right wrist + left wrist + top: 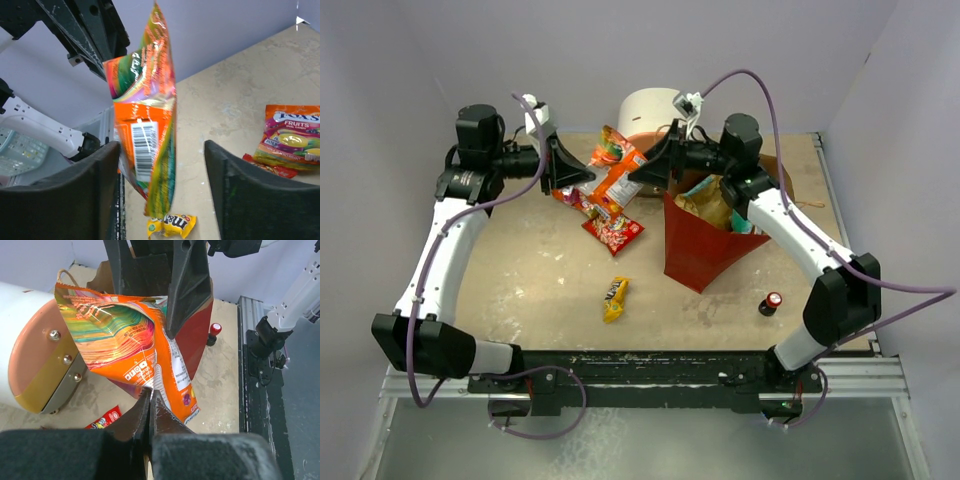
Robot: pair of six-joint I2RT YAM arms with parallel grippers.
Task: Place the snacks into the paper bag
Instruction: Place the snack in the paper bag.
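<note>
An orange striped snack packet (618, 178) (135, 345) hangs in the air above the table, my left gripper (582, 173) (150, 392) shut on its edge. My right gripper (645, 170) (162, 150) is open, its jaws standing on either side of the same packet (145, 125); the packet lies close to one finger (102, 170) and well apart from the other. The paper bag (705, 240) (200, 335), brown inside with red sides, stands open just right of the packet with snacks in it. On the table lie a yellow packet (614, 298) (172, 225), a red packet (613, 232) and a fruit-candy packet (292, 137).
A round white drawer unit (648, 108) (30, 350) stands at the back behind the grippers. A small red-capped bottle (772, 303) (215, 330) stands near the right arm, front right of the bag.
</note>
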